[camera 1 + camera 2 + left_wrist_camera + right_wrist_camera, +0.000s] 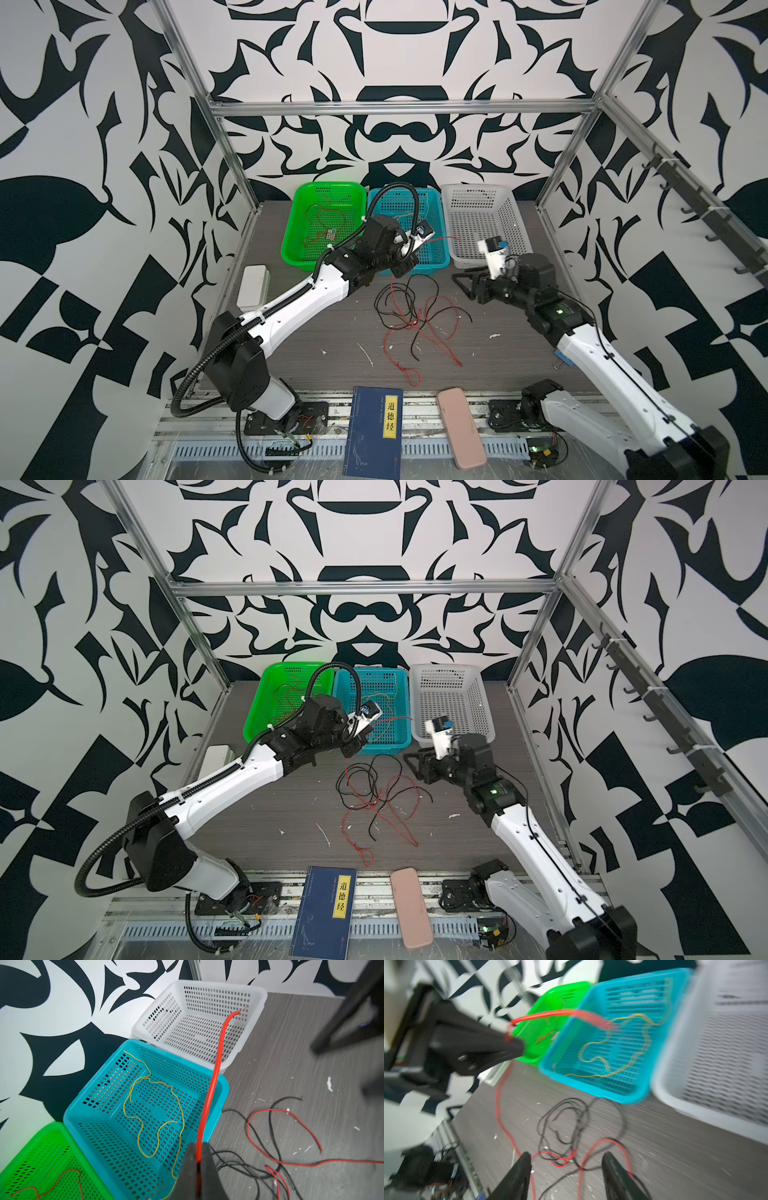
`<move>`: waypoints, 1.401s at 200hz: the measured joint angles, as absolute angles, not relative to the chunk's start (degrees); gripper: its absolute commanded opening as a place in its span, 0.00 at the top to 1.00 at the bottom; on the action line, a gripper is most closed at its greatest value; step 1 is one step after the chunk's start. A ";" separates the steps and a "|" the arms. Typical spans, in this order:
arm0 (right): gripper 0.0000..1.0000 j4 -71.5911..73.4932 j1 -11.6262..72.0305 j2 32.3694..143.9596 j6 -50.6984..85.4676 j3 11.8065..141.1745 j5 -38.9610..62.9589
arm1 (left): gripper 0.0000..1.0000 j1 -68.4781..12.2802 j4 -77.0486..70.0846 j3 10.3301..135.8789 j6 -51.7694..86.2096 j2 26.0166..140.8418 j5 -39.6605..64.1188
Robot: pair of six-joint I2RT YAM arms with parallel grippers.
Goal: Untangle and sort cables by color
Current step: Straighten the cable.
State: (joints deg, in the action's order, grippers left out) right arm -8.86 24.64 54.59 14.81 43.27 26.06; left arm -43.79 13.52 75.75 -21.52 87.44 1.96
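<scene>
- The left claw [198, 1159] is clamped shut on a red cable [216, 1068]. The cable's short free end pokes out past the tips toward the white basket [258, 993], and its long tail drops to the bench [332, 332].
- The right claw [569, 1176] hangs open with nothing in it, raised to the right of the tangle [411, 320] of black and red cables mid-bench.
- Reds already sit in the green basket [291, 232] and a yellow cable [183, 1120] lies in the blue basket [224, 1084]. So this one probably wants green, but right now the left claw is by the blue basket's rim.
- Best bet imo: lift slow and high, then swing over toward green, watching whether any black loops ride up with the tail.
- If they do, the right claw pinning a black strand to the bench should let the red slide free instead of dragging the whole heap along.
</scene>
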 measured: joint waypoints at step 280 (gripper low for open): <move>0.89 27.77 45.65 80.16 16.82 43.33 6.04 | 1.00 -37.15 6.09 74.61 2.63 77.87 5.85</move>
State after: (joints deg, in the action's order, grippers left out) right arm 27.77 45.65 80.16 16.82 43.33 6.04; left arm -37.15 6.09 74.61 2.63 77.87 5.85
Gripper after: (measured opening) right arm 0.114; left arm 0.055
